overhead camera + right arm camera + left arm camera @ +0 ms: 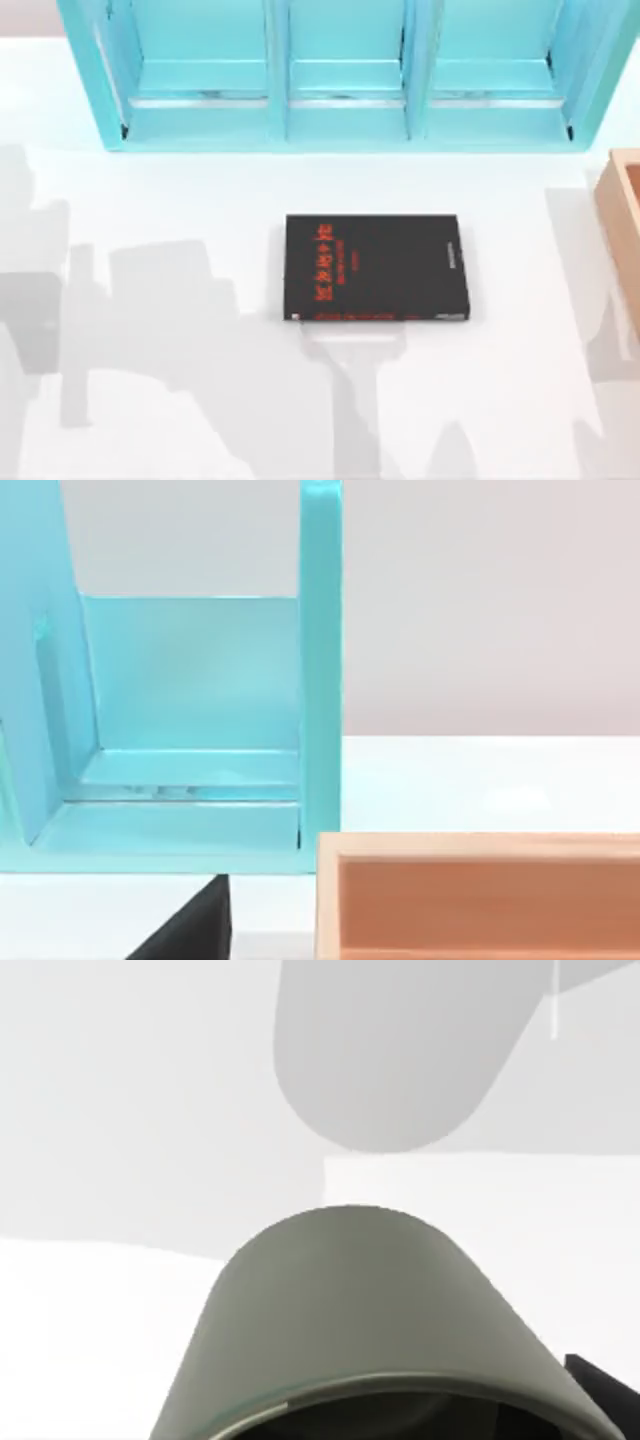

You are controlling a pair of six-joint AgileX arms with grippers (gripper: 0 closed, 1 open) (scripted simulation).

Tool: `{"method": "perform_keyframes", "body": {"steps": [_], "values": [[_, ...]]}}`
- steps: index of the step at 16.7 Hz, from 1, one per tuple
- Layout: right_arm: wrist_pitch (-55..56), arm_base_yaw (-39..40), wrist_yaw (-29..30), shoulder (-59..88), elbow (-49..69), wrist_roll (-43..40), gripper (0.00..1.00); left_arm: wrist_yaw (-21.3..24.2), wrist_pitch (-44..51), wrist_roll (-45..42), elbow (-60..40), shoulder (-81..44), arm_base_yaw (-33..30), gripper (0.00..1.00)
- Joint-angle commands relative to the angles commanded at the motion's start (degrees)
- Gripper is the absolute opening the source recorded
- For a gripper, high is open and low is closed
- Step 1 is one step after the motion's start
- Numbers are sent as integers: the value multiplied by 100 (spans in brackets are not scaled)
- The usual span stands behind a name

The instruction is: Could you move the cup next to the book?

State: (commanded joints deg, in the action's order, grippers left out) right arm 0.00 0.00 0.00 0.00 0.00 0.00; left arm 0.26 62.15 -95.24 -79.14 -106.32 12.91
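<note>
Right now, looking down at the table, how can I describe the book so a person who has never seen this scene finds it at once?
Start from the big turquoise shelf unit along the far edge of the white table. Just in front of its middle compartment, apart from it, lies the book, flat on the table. It is the one black thing here, with red lettering on its cover, unlike the tan wooden box at the right edge.

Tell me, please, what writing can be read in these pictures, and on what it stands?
Nothing can be read outright.
Book, cover: red lettering near its left side, too blurred to read.
Book, near edge: a red line of text, too small to read.
Book, right side: small white text, too small to read.
Cup: plain, no marking.
</note>
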Motion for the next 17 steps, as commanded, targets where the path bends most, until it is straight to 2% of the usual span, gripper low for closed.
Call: {"method": "perform_keyframes", "body": {"steps": [5,13,17], "values": [[0,0,0,0,0,0,100,77,442,2545,-872,-615,-965,0],[0,0,0,0,0,0,100,271,1219,8157,-2272,-1621,-2744,0],[0,0,0,0,0,0,100,302,1391,10471,-2916,-1852,-3510,0]]}}
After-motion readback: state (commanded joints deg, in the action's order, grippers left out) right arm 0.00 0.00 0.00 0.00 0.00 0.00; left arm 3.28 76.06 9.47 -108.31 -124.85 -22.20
